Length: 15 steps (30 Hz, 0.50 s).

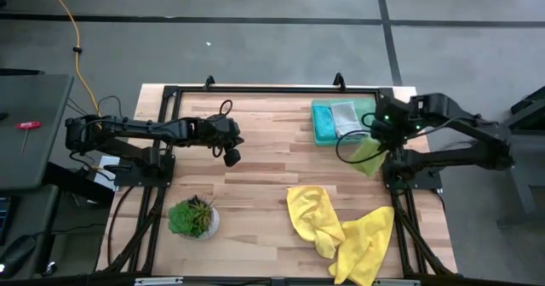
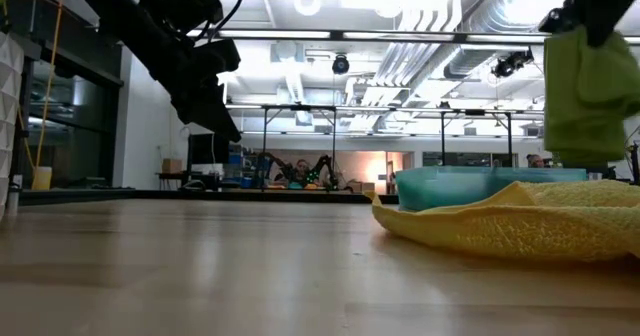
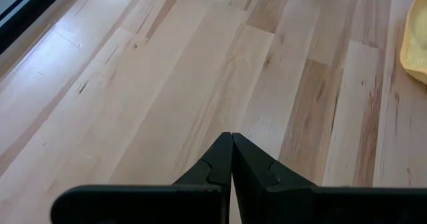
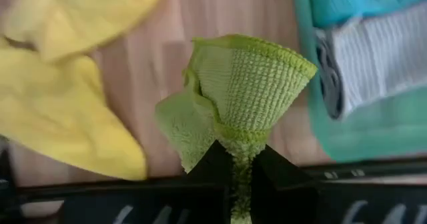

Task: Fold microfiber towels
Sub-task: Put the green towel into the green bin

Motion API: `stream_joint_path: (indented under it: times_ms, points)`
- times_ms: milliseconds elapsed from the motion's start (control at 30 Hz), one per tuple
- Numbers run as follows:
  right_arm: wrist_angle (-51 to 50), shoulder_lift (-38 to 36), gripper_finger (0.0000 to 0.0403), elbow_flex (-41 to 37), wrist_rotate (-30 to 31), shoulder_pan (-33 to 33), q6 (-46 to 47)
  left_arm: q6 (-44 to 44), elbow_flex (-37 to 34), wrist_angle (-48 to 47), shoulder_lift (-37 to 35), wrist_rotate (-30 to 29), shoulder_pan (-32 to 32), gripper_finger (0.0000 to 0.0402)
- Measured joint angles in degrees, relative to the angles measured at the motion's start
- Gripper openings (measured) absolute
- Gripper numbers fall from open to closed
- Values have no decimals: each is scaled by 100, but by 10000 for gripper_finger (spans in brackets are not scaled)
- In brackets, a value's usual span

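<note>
altogether: two yellow towels (image 1: 341, 231), one lime towel (image 4: 243, 94) pinched by right gripper (image 4: 241, 159); left gripper (image 3: 231, 139) closed, empty.

From my remote seat: grey concrete floor (image 1: 255, 48) with dark seams and a yellow cable (image 1: 75, 43) upper left, bright ceiling lights (image 2: 308, 1) and silver ducts (image 2: 440, 36) overhead, light wood worktop (image 1: 264, 175) mid-frame.

Two bright yellow towels (image 1: 341, 228), crumpled at near right of the wooden table (image 1: 255, 158). One lime green towel (image 4: 243, 91), pinched in the right gripper (image 4: 240, 159). One teal towel (image 1: 324, 124) and one pale grey-white towel (image 1: 344, 116), side by side far right. One potted plant (image 1: 194, 217), near left. Two grippers; left gripper (image 3: 231, 159) over bare wood.
</note>
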Motion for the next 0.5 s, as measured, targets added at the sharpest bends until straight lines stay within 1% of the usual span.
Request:
stream_joint_path:
  times_ms: [133,200,267,367,433,500]
  points:
    - [11,166,0,-282,761,-342,-387,0,0,1,0,-3,0,0]
    - [23,377,0,-401,1007,-554,-680,-1,0,1,-2,-4,0,0]
    - [22,610,0,-490,1163,-769,-1041,-5,0,2,-2,-4,0,0]
    - [98,997,0,-607,1205,-1039,-1583,-16,0,2,-2,-4,0,0]
    - [269,1191,0,-632,1213,-1158,-1881,-50,0,2,-2,-6,0,0]
    - [560,1369,0,-638,1386,-1244,-2130,-97,0,2,-2,-8,-2,0]
